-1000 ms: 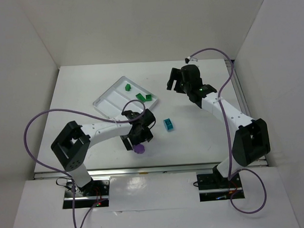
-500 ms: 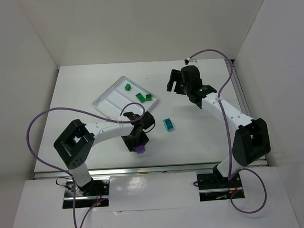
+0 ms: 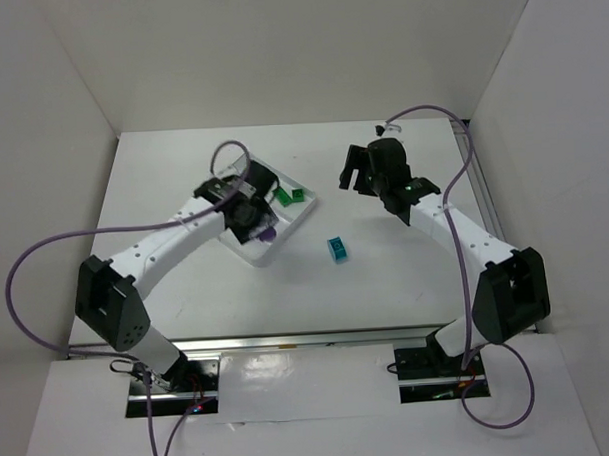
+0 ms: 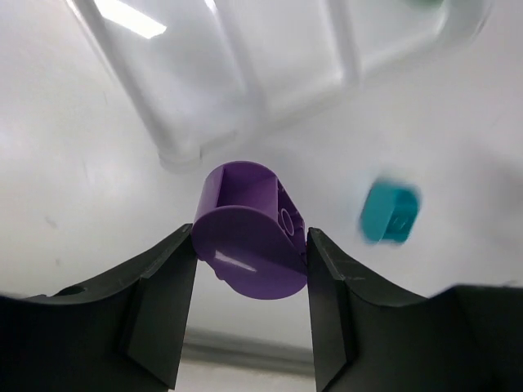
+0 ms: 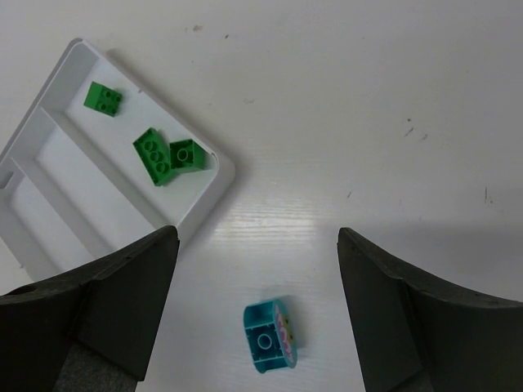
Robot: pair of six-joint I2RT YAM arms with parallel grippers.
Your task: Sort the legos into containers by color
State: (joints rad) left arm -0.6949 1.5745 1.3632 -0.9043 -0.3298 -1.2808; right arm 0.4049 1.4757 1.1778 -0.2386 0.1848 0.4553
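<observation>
My left gripper [image 3: 254, 222] is shut on the flat rounded purple lego [image 4: 249, 241], held between both fingers [image 4: 163, 302] in the air by the near corner of the white divided tray [image 3: 302, 210]. In the top view the purple piece [image 3: 269, 232] shows just under the wrist. Three green legos [image 5: 154, 155] lie in the tray's [image 5: 208, 196] end compartment; the top view shows two of them [image 3: 281, 196]. A cyan lego [image 3: 336, 249] lies on its side on the table right of the tray. My right gripper [image 3: 358, 171] hovers open above the cyan lego [image 5: 270, 336], holding nothing.
White walls enclose the table on three sides. The left arm's purple cable [image 3: 45, 247] loops over the left part of the table. The left arm lies across the tray's [image 4: 245, 90] left half, hiding it from above.
My left gripper shut on the purple lego near the table's front, lifted it and carried it back to the tray's near corner. The right arm shifted only slightly.
</observation>
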